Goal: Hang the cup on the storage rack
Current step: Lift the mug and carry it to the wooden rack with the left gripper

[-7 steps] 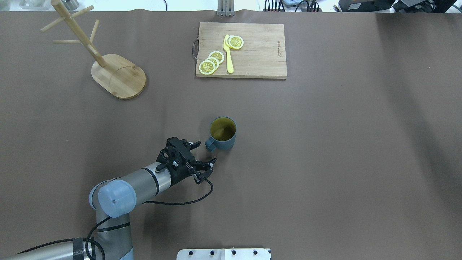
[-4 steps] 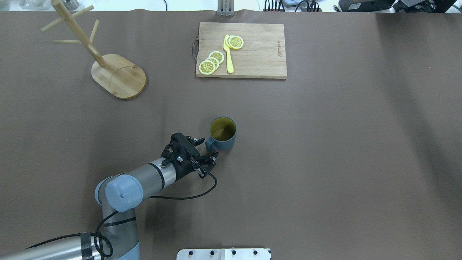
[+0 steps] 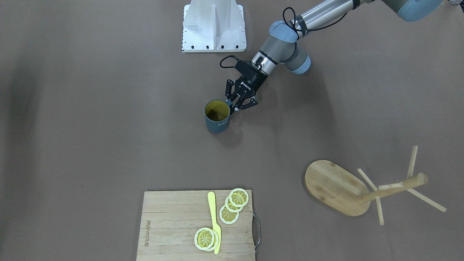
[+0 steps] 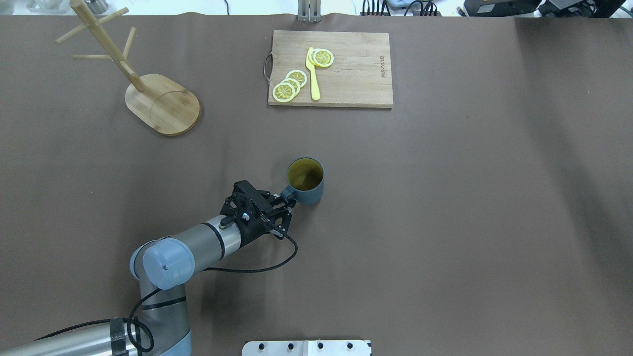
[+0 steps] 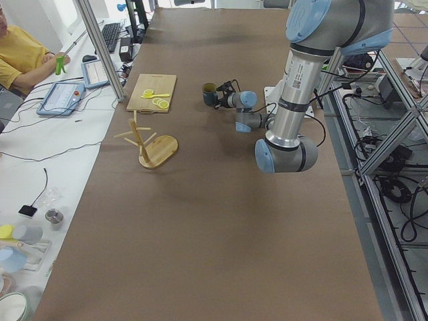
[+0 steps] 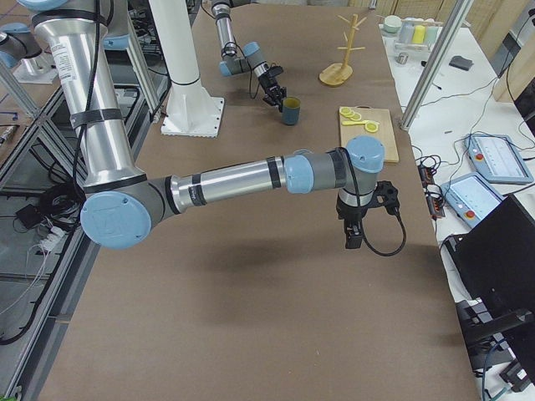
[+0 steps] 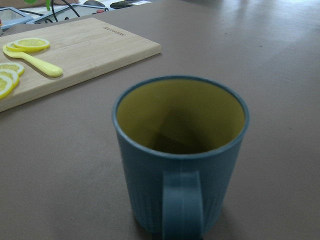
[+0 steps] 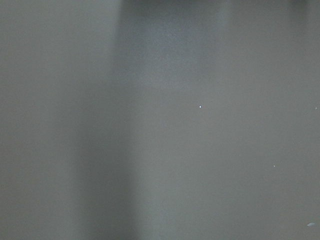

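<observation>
The dark teal cup (image 4: 307,190) stands upright mid-table, yellow inside, its handle toward my left arm; it also shows in the front view (image 3: 216,121) and fills the left wrist view (image 7: 180,150). My left gripper (image 4: 285,203) lies low at the cup's handle with its fingers closed in on it, as also seen from the front (image 3: 233,106). The bamboo storage rack (image 4: 163,104) stands empty at the far left, well away from the cup. My right gripper (image 6: 355,234) shows only in the exterior right view, hovering over bare table; it is open.
A bamboo cutting board (image 4: 346,74) with lemon slices and a yellow knife lies at the far middle. A white mount plate (image 4: 306,347) sits at the near edge. An operator sits beyond the table's far side in the left view.
My left gripper moved forward to the cup's handle and its fingers narrowed around it. The cup and rack have not moved.
</observation>
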`<action>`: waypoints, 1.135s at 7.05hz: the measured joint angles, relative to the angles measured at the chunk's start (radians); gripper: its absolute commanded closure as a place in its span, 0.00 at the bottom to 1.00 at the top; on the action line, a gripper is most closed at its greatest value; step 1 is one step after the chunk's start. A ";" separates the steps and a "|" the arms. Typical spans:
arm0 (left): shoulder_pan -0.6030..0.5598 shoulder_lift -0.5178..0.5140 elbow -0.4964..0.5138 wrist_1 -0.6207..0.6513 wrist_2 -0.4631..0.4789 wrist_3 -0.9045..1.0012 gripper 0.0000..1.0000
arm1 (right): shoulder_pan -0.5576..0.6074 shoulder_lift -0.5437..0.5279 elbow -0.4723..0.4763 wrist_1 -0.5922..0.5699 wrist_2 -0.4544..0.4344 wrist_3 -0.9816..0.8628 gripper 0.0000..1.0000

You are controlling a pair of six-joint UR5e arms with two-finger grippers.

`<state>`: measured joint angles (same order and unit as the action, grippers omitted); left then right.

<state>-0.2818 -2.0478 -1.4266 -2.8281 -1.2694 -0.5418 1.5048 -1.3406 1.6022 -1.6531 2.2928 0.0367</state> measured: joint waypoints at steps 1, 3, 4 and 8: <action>-0.012 0.003 -0.027 0.000 -0.003 -0.042 1.00 | 0.001 0.000 0.003 0.000 0.000 0.000 0.00; -0.078 0.010 -0.081 -0.005 -0.043 -0.241 1.00 | 0.003 -0.003 0.004 0.000 -0.001 0.000 0.00; -0.137 0.015 -0.099 -0.017 -0.097 -0.395 1.00 | 0.003 -0.005 0.004 0.001 -0.001 0.000 0.00; -0.580 0.049 -0.104 -0.052 -0.621 -1.157 1.00 | 0.004 -0.009 0.023 0.009 -0.011 0.000 0.00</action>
<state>-0.8615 -1.9988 -1.5303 -2.8800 -1.8909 -1.6987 1.5091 -1.3499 1.6250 -1.6444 2.2816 0.0364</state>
